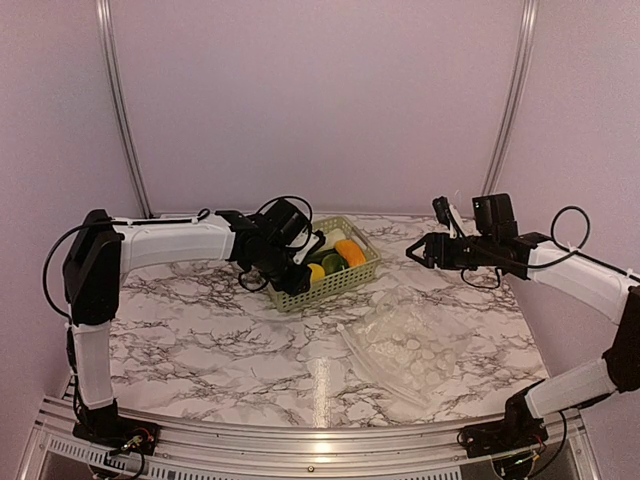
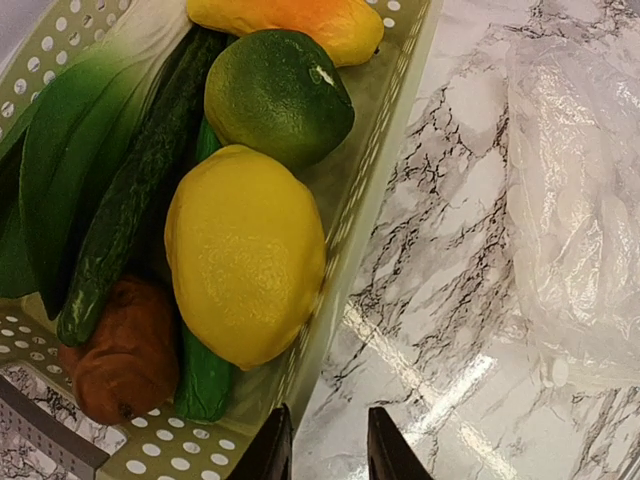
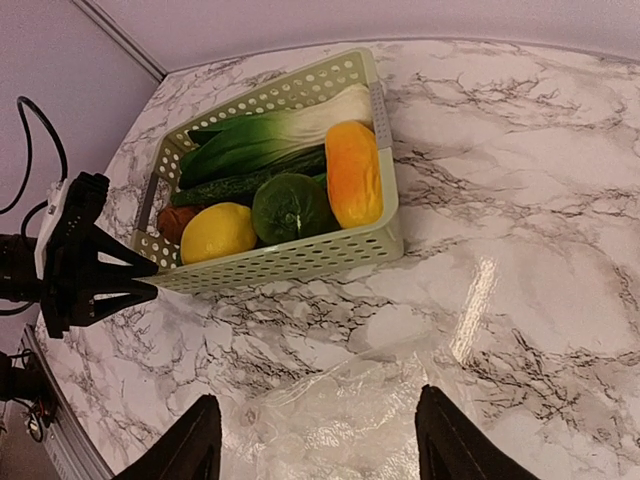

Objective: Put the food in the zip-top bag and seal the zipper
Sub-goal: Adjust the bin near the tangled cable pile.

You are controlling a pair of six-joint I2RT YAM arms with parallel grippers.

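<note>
Marble table (image 1: pixel 200 330) bears a basket (image 3: pixel 300 255) of food (image 2: pixel 245 250) and a bag (image 1: pixel 410 350); right gripper (image 3: pixel 320 440) gapes empty, left gripper (image 2: pixel 328 445) stands narrow by the basket rim, grip unclear.

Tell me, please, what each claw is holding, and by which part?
Right claw: open, nothing held. Left claw: its tips sit at the basket's corner rim, but only table shows between them, so a hold cannot be told.
</note>
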